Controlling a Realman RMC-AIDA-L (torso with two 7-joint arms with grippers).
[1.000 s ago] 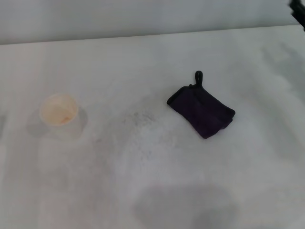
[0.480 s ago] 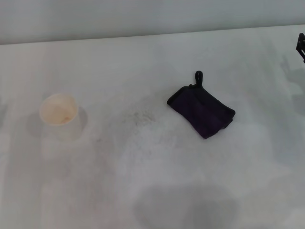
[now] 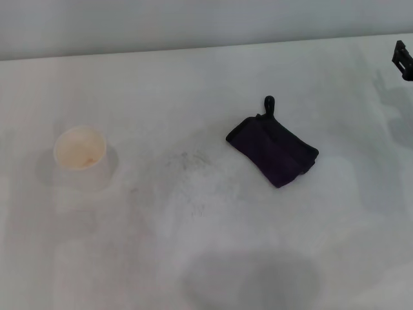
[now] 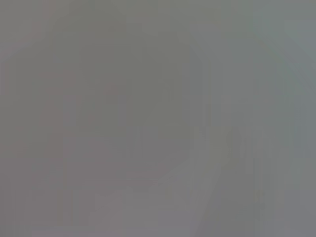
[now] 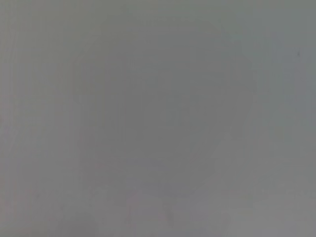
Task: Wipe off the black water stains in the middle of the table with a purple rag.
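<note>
The purple rag [image 3: 272,150] lies folded on the white table [image 3: 206,252], right of the middle, its small dark loop [image 3: 268,103] pointing toward the far edge. Nothing touches it. The black water stains are out of view; only faint grey speckles [image 3: 187,159] show left of the rag. A dark piece of my right gripper [image 3: 403,59] pokes in at the right edge of the head view, well away from the rag. My left gripper does not show in any view. Both wrist views show only plain grey.
A pale translucent cup [image 3: 80,150] stands upright on the left part of the table. The table's far edge [image 3: 206,46] meets a grey wall. A broad soft shadow [image 3: 251,278] falls on the near part of the table.
The dark piece of my right gripper has come down from the top right corner and now sits slightly further in at the right edge. Rag and cup have not moved.
</note>
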